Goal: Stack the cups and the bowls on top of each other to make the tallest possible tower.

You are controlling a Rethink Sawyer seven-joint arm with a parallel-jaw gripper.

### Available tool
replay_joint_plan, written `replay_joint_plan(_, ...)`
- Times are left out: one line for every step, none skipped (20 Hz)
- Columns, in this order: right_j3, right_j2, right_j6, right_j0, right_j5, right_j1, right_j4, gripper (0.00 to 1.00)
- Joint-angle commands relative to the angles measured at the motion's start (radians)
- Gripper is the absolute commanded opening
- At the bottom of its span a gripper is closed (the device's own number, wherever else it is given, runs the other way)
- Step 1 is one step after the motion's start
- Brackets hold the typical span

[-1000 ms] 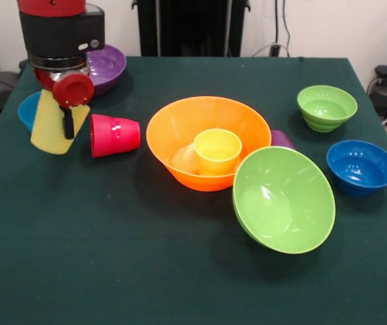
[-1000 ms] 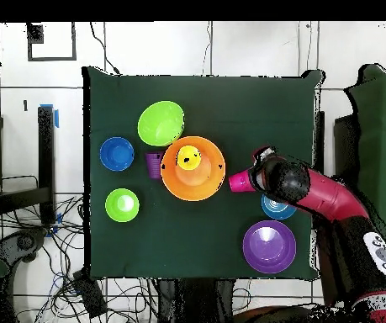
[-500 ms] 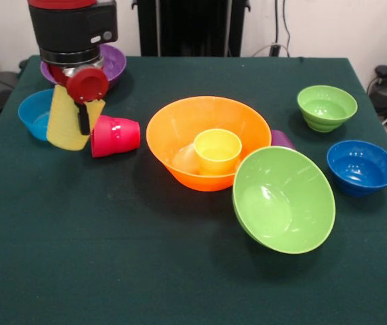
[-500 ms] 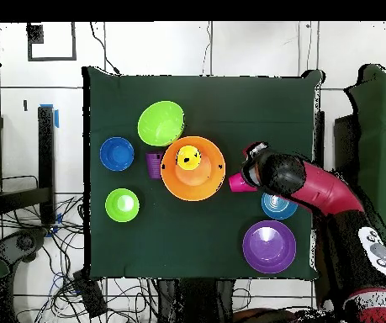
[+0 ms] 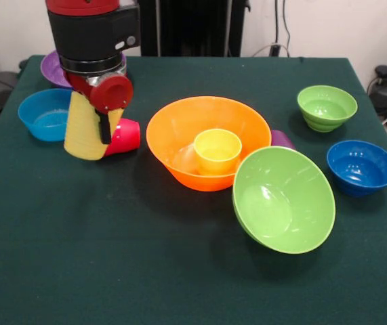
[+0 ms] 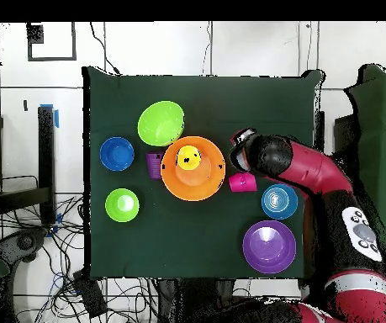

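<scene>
A: In the front view, where does the pincer (image 5: 93, 128) stand?

B: Over the bench's (image 5: 112, 257) left part, clenched on a flat pale yellow piece (image 5: 85, 128), which hangs a little tilted. The red-pink cup (image 5: 124, 135) lies on its side just behind it, toward the large orange bowl (image 5: 207, 145).

A: And that orange bowl?

B: Near the middle, with the yellow-orange cup (image 5: 217, 150) upright inside it. The large lime green bowl (image 5: 284, 200) leans against its right front side, tilted. A bit of the purple cup (image 5: 282, 139) shows behind.

A: The edges?

B: A small blue bowl (image 5: 44, 114) sits near the left edge, and the large purple bowl (image 5: 57, 68) at the far left corner. The small lime green bowl (image 5: 327, 107) and the other blue bowl (image 5: 361, 166) sit near the right edge. The whole front strip lies open.

A: From overhead?

B: The arm (image 6: 314, 172) reaches in from the bench's right edge; the pincer (image 6: 240, 156) is beside the orange bowl (image 6: 208, 181), with the red-pink cup (image 6: 243, 182) just below it. The purple bowl (image 6: 269, 246) is near the lower right corner, and a blue bowl (image 6: 278, 202) lies above it. The top strip and lower middle are open.
</scene>
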Motion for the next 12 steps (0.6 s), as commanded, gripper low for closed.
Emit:
replay_joint_plan(-0.188, 0.015, 0.009, 0.051, 0.231, 0.039, 0.016, 0.00)
replay_joint_plan(-0.200, 0.016, 0.009, 0.053, 0.248, 0.036, 0.017, 0.00)
replay_joint_plan(-0.224, 0.009, 0.009, 0.063, 0.267, 0.026, 0.008, 0.00)
replay_joint_plan(-0.235, 0.009, 0.016, 0.067, 0.296, 0.018, 0.014, 0.00)
replay_joint_plan(-0.269, 0.002, 0.028, 0.082, 0.347, 0.006, 0.014, 0.00)
replay_joint_plan(-0.288, -0.002, 0.035, 0.090, 0.380, 0.000, 0.014, 0.00)
replay_joint_plan(-0.316, -0.014, 0.055, 0.107, 0.436, -0.013, 0.014, 0.00)
replay_joint_plan(-0.320, -0.019, 0.068, 0.115, 0.452, -0.020, 0.016, 0.00)
replay_joint_plan(-0.319, -0.026, 0.083, 0.124, 0.454, -0.023, 0.018, 0.00)
replay_joint_plan(-0.318, -0.032, 0.098, 0.133, 0.457, -0.026, 0.020, 0.00)
replay_joint_plan(-0.320, -0.036, 0.111, 0.143, 0.455, -0.028, 0.023, 0.00)
replay_joint_plan(-0.315, -0.038, 0.116, 0.147, 0.447, -0.029, 0.026, 0.00)
